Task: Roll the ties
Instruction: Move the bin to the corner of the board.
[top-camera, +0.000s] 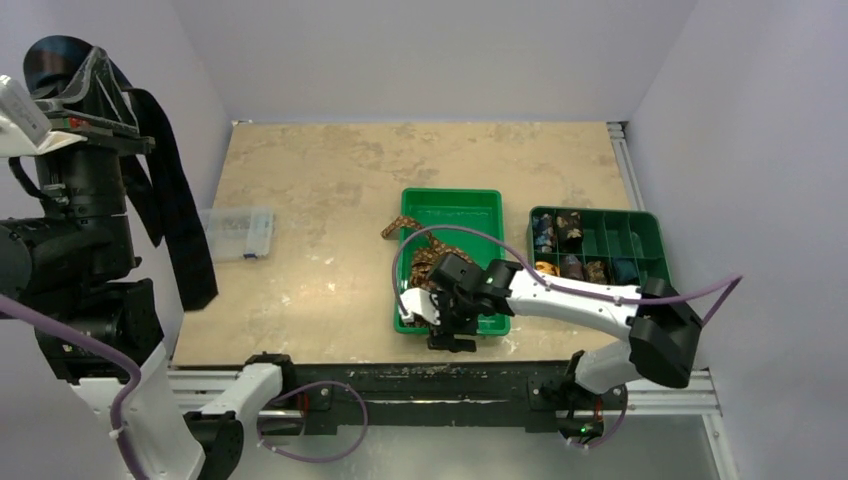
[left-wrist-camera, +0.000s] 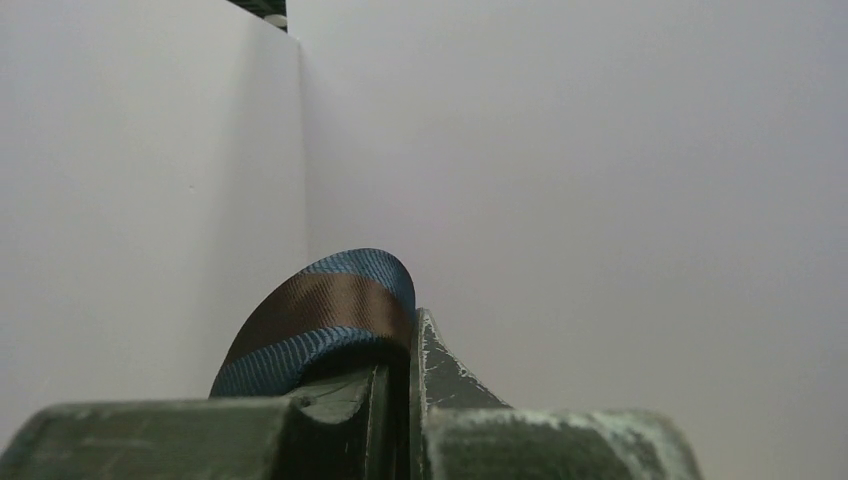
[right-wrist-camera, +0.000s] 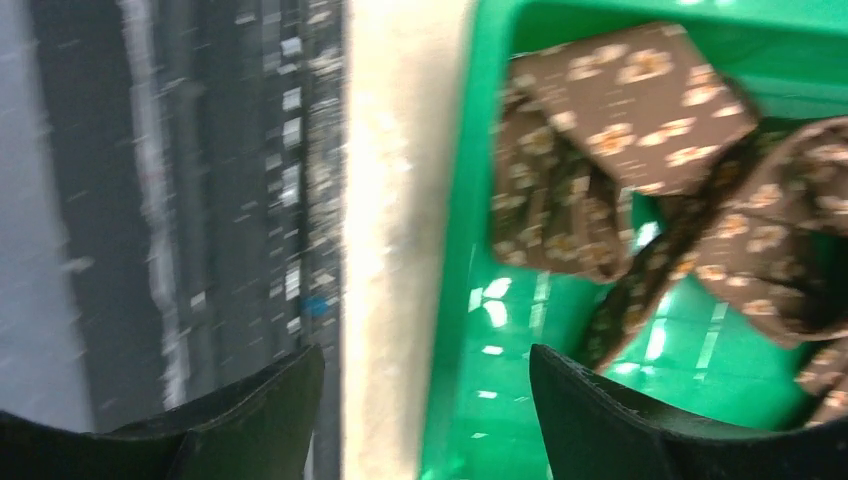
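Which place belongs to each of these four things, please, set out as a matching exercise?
Things:
1. dark navy fabric necktie
2. brown tan-patterned fabric necktie
3. small rolled tie coils
4. clear plastic box

Places:
A. directly on the beige table
B. hanging from the raised left claw
C. in compartments of the green divided organiser
D. mostly inside the open green plastic tray

Pairs: 1-B, 2-D, 3-C, 4-A

green tray (top-camera: 455, 212), divided green bin (top-camera: 625, 240), clear box (top-camera: 237, 233)

2 black-white arms (top-camera: 570, 296), seemingly lilac cables (top-camera: 398, 270)
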